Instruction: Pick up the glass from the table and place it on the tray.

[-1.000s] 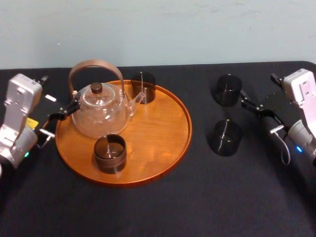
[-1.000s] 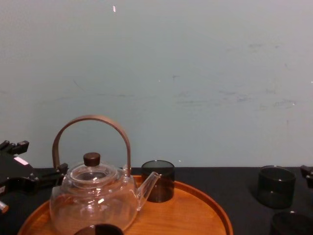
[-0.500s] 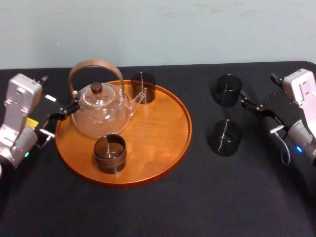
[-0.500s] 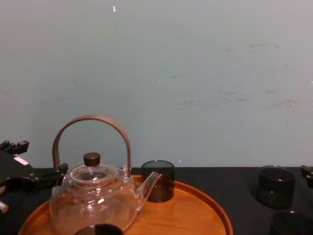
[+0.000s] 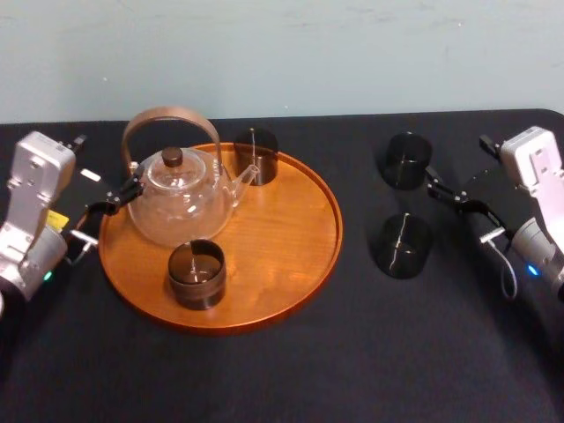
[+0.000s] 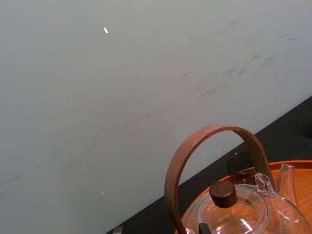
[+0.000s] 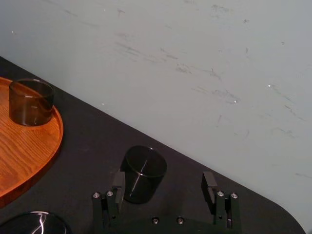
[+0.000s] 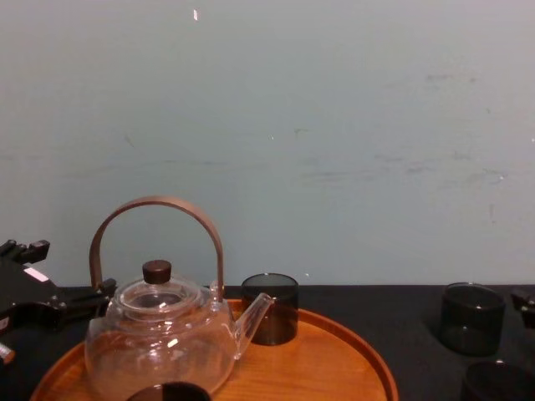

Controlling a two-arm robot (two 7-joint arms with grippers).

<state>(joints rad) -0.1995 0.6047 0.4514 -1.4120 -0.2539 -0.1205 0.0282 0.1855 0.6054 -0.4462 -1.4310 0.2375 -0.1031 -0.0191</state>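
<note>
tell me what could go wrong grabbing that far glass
The right gripper's open fingers sit off-centre to the far glass; one could tip it. Carrying it across could clip the near glass. The tray holds a teapot and two glasses, with the left gripper beside it.

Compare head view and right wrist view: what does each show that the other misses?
Head view, not wrist: the glass teapot, the front glass on the tray, the left gripper beside it. Right wrist, not head: the wall higher up. Shared: the open right gripper, the tray, its rear glass, the far glass, the near table glass.
</note>
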